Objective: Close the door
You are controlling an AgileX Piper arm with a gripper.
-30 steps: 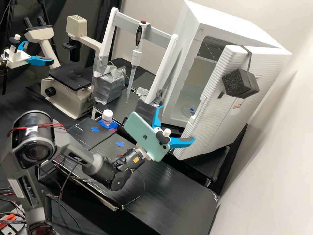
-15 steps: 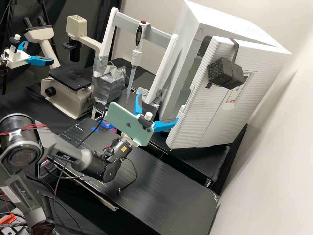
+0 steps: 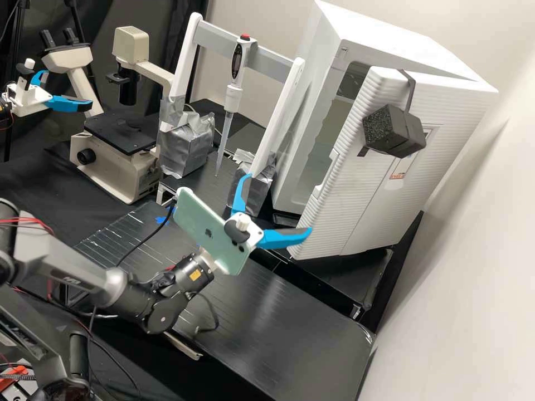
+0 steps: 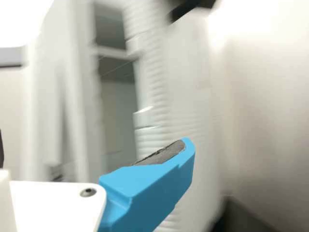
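Note:
The white ribbed door [image 3: 356, 195] of the white cabinet [image 3: 317, 100] stands partly open in the high view, with a gap into the interior at its left edge. In front of its lower left edge is the gripper [image 3: 278, 204], its blue fingers spread wide with nothing between them. One fingertip overlaps the door's edge there; I cannot tell whether they touch. From the wrist, the gripper [image 4: 94, 147] has one blue finger in front of the blurred door [image 4: 157, 92], beside the cabinet opening. A black foam block [image 3: 393, 131] hangs on the door by a strap.
A white rack [image 3: 284, 111] with a pipette [image 3: 233, 97] stands left of the cabinet, a microscope [image 3: 120, 133] farther left. A phone [image 3: 209, 231] is mounted at the wrist. Beneath the arm lies the black bench [image 3: 290, 312]; a wall [image 3: 468, 278] bounds the right.
The door first swung inward, then a little outward again, ending less open than a second ago. The gripper went left and up, then slightly down, its fingers still spread.

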